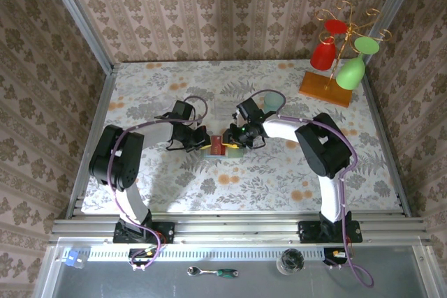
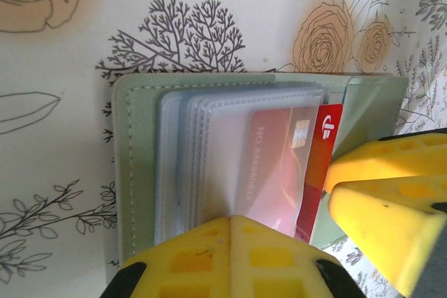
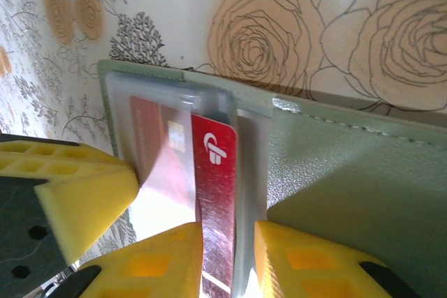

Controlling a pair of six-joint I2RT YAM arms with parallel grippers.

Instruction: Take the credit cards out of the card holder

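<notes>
A table (image 1: 140,172) covered in a floral-printed cloth is enclosed by walls (image 1: 209,5) papered in a brown damask pattern. Left of centre, the left claw (image 2: 230,256) is seen pressed together, its tips bearing on the clear sleeves (image 2: 202,165) of the card holder (image 2: 136,172). The holder lies open and flat at the middle of the table. A red card (image 3: 213,193) projects partway from one sleeve and is between the open fingers of the right claw (image 3: 229,263). A teal cup (image 1: 271,99) stands just behind, and a rack (image 1: 346,54) hung with red and green glasses is set in the far right corner.

The contents of the other frosted sleeves cannot be made out, and the card's near end is cut off by the frame.

A white emblem is printed on the card's exposed strip. A chip and a row of embossed characters beginning "NO" are blurred by the sleeve and cannot be read in full.
</notes>
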